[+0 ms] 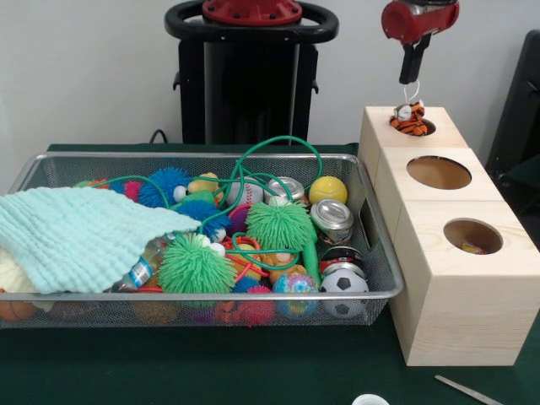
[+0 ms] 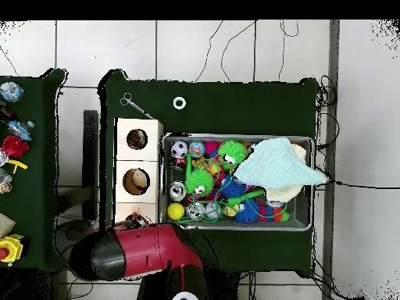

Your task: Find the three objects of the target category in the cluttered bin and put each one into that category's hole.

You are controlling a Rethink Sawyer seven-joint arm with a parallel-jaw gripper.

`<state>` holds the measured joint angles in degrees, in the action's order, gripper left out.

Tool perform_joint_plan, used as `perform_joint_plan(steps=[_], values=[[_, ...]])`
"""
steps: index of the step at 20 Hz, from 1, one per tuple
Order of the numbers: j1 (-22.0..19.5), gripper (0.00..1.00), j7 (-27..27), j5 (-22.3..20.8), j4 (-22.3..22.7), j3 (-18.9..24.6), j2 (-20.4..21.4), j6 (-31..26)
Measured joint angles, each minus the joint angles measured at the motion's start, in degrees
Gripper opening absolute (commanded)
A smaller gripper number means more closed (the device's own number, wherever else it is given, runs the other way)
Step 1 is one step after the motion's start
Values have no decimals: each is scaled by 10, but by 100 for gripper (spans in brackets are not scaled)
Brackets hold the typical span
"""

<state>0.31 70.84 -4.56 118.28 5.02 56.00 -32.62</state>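
— Front view first: where is the toy?

— A small orange-and-black striped tiger toy [image 1: 408,118] sits in the rim of the farthest hole [image 1: 419,126] of the wooden box [image 1: 456,278], half sunk, its pale head poking above the top face. My gripper [image 1: 412,78] hangs straight above it, joined to it by its white string loop, a narrow dark tip under the red wrist.

— Are you holding it?

— Yes, its string loop is between my fingers. They are closed; they read as one dark stub.

— And the rest of the box?

— The middle hole [image 1: 439,172] shows nothing from the front; overhead, something pale lies in it. The nearest hole [image 1: 472,235] shows a bit of something coloured at its bottom edge.

— Beside the box?

— The wire mesh bin [image 1: 375,221] touches its side, packed with spiky balls, a yellow ball [image 1: 327,189], a soccer ball [image 1: 343,281], cans, a green cord [image 1: 278,148] and a mint cloth [image 1: 80,236] draped over its far end from the box.
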Motion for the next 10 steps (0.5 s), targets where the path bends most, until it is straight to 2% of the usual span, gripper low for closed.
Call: perform_joint_plan(steps=[10], values=[[2,0,0,-15,0,-21,-74,9]])
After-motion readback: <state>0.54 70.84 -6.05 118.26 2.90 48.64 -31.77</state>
